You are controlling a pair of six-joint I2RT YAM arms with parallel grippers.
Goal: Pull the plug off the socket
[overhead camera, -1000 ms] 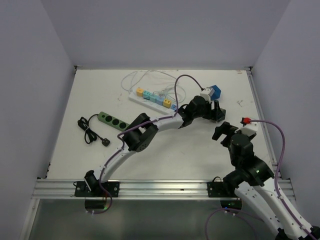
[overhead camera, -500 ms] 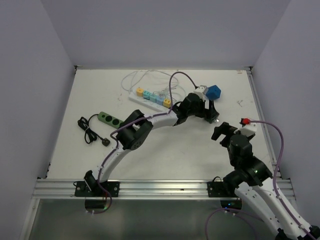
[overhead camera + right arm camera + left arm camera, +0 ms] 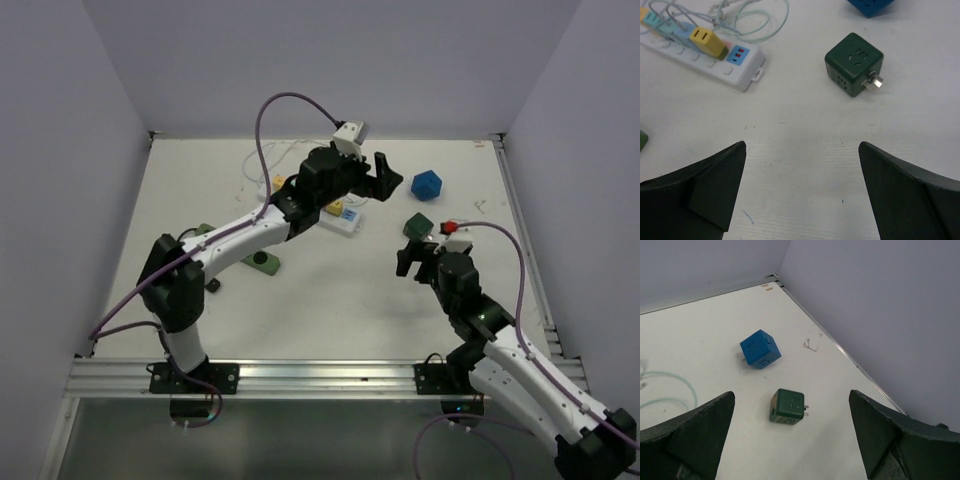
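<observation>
Top external view: the left gripper (image 3: 388, 178) hangs above the table (image 3: 330, 300) with its jaws spread wide and nothing between them, just right of the white power strip (image 3: 338, 217). The right gripper (image 3: 414, 256), likewise spread and empty, sits further right of the strip and nearer the arm bases. The green cube plug (image 3: 419, 225) lies loose on the table to the strip's right, apart from it and just beyond the right gripper, with a blue cube (image 3: 427, 184) behind it. The left arm covers most of the strip here. The right wrist view best shows its end sockets, a yellow plug (image 3: 705, 39) seated in it, pale cables (image 3: 752, 22) looped behind it, and the green cube's metal prongs (image 3: 873, 82) pointing away from the strip. The left wrist view leaves the strip out. A green power strip (image 3: 262, 262), left of the white one, is partly hidden by the arm.
</observation>
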